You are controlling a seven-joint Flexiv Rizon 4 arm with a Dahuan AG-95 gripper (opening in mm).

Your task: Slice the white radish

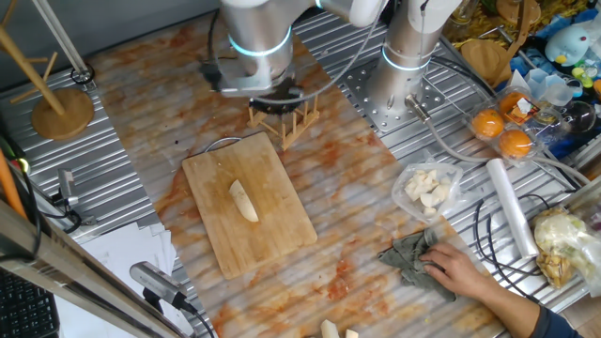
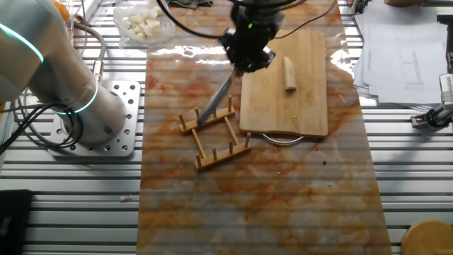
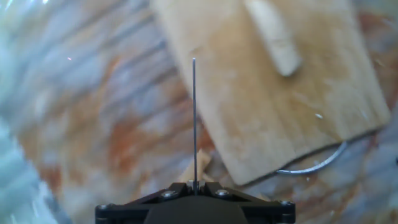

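The gripper [image 2: 248, 57] is clamped on a knife [image 2: 216, 105], blade over the wooden rack [image 2: 216, 138]. The radish [image 2: 289, 74] lies on the cutting board [image 2: 283, 99] just beside it, one end cut flat; all slicing remains.

The white radish [image 1: 243, 200] [image 2: 289, 74] [image 3: 274, 37] is a single pale cream, tapered strip, one end cut flat. It lies flat near the centre of the wooden cutting board [image 1: 246, 207], roughly parallel to the board's long edges. Nothing touches it.

Silver arm [image 1: 254, 28], glowing cyan rings
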